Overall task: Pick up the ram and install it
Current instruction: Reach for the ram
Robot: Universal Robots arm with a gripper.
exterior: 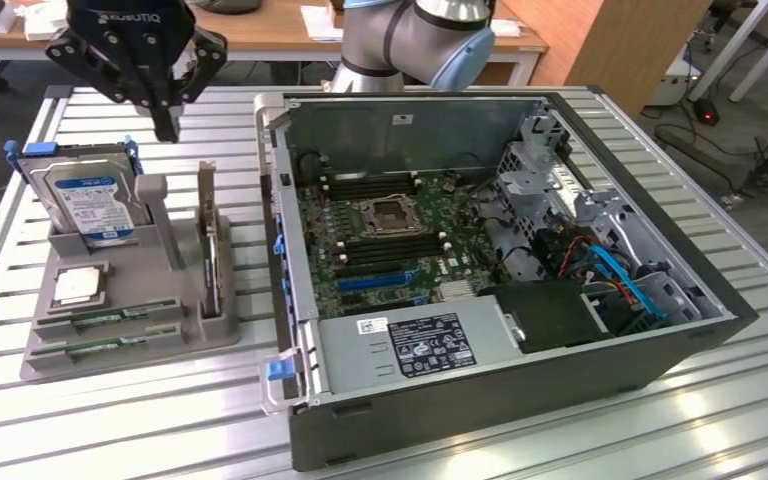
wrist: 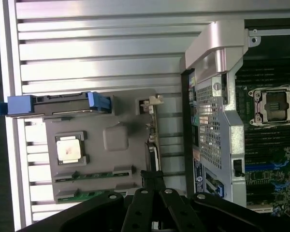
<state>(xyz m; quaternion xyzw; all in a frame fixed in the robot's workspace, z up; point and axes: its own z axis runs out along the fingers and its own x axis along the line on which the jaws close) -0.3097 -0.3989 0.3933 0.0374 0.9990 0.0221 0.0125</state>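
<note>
Two ram sticks, thin green boards, stand on edge in the front slots of a grey holder (exterior: 217, 330): one ram stick (exterior: 115, 320) (wrist: 94, 174) and a second ram stick (exterior: 97, 348) (wrist: 84, 195) nearer the table's front edge. My black gripper (exterior: 164, 128) (wrist: 152, 178) hangs shut and empty high above the back of the holder, well apart from both sticks. The open computer case (exterior: 491, 400) lies at the exterior view's right, its motherboard memory slots (exterior: 384, 245) (wrist: 266, 140) flanking the CPU socket (exterior: 388, 213).
The holder also carries a silver hard drive with a blue label (exterior: 91, 200), a loose CPU (exterior: 77, 287) and a dark upright expansion card (exterior: 207, 240). The case's side wall (exterior: 277, 230) rises between holder and motherboard. Slatted metal table (exterior: 117, 420) underneath.
</note>
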